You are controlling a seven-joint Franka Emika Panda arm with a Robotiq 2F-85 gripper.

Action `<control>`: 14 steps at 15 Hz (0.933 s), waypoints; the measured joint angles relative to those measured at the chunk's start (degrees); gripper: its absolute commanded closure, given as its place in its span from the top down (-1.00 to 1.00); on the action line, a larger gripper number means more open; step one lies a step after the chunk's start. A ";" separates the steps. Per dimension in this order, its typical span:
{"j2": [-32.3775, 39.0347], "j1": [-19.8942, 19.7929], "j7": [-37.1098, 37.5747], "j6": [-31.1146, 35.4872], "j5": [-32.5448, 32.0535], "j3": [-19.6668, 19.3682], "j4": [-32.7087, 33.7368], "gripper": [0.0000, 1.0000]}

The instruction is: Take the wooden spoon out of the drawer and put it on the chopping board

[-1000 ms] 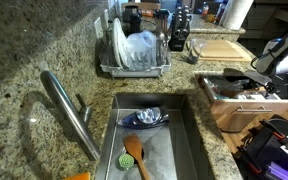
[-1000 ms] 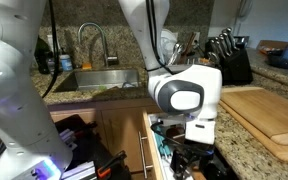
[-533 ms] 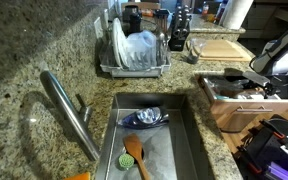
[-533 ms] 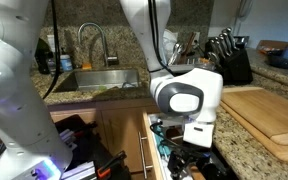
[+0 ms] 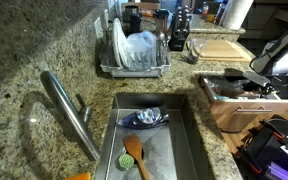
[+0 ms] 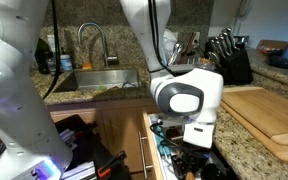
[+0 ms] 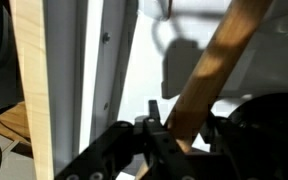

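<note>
In the wrist view, the wooden spoon's pale-brown handle (image 7: 210,72) runs diagonally up from between my gripper's (image 7: 182,128) black fingers, which are closing around it. The spoon's bowl is out of view. Around it are the drawer's pale interior (image 7: 134,60) and its light wood side (image 7: 29,85). In both exterior views the gripper (image 5: 246,86) (image 6: 189,160) is lowered into the open drawer (image 5: 234,104) (image 6: 156,148). The chopping board (image 5: 220,48) (image 6: 269,115) lies flat on the granite counter beside the drawer.
A steel sink (image 5: 184,140) holds an orange-brown spatula (image 5: 134,155) and a blue item (image 5: 144,118). A faucet (image 5: 69,112) arches over it. A grey dish rack (image 5: 134,52) stands behind the sink. A knife block (image 6: 229,60) stands behind the board.
</note>
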 measured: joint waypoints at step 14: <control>-19.74 15.87 13.91 -11.25 -25.93 -23.22 4.04 -0.85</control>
